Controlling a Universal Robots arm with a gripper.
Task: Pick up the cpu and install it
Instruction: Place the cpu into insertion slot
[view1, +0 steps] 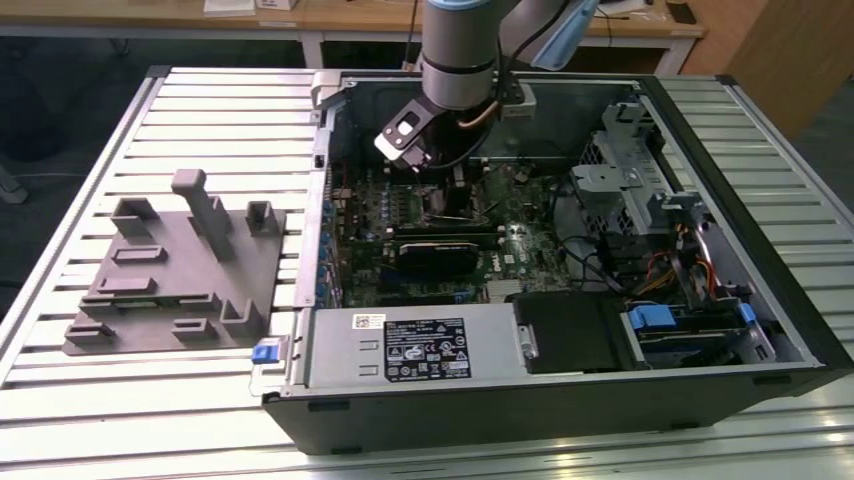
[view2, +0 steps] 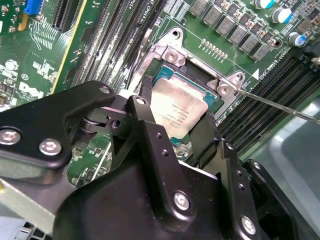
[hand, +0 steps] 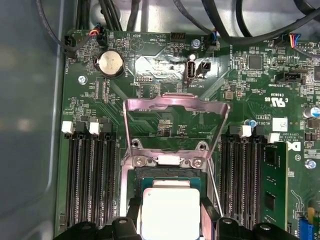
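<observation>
Black claw (view2: 176, 116) is clasping the cpu (view2: 181, 106) by two edges, holding it at the open motherboard socket (view2: 170, 50) inside the computer case (view1: 534, 412).

Pale silver square cpu (view2: 180, 112): near edge hidden behind black gripper (view2: 177, 105); whether gripped or merely straddled, cannot tell.

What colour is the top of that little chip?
The cpu is pale silver; second wrist view.
</observation>
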